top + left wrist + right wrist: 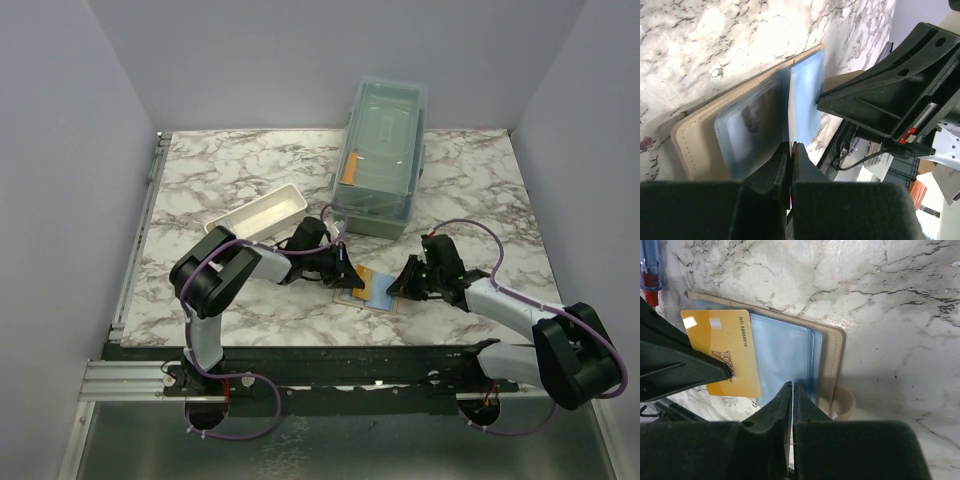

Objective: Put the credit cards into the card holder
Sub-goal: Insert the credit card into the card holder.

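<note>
The right hand (791, 387) pinches up a light-blue sleeve (782, 355) of the open card holder (832, 360) on the bench (880, 300), apparently to spread a pocket for the orange-yellow credit card (720, 345) clenched in the left hand (791, 146) over it.

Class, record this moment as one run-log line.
left gripper: shut on orange-yellow card | right gripper: shut on card holder blue leaf | card: over open holder, not pocketed

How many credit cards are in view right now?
1: an orange-yellow credit card over the open card holder, at one end; others may be hidden inside its blue sleeves.
</note>
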{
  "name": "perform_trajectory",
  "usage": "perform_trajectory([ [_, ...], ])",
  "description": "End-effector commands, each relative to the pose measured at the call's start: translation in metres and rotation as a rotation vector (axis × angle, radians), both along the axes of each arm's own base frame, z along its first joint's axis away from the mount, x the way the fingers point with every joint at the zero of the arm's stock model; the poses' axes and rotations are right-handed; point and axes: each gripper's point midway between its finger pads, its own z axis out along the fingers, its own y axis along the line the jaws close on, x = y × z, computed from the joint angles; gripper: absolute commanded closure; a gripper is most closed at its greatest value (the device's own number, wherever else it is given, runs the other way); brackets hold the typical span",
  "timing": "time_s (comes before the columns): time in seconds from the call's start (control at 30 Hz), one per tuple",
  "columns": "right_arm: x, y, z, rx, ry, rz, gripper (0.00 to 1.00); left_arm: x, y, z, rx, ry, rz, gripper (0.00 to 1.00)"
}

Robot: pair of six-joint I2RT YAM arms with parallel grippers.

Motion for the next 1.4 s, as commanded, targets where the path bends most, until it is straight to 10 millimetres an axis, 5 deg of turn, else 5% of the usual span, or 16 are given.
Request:
perform_trajectory([
  [0.0,-0.011,-0.009,-0.014,-0.056,0.049,0.008,0.92,-0.006,-0.006,-0.008,0.01,0.006,-0.041,1.0],
  [0.67,-0.01,-0.009,-0.015,-0.057,0.048,0.003,0.92,-0.03,0.003,-0.013,0.005,0.132,-0.054,1.0],
  [1.37,-0.01,-0.009,-0.02,-0.063,0.059,0.006,0.92,-0.033,0.013,-0.018,0.044,0.215,-0.028,1.0],
])
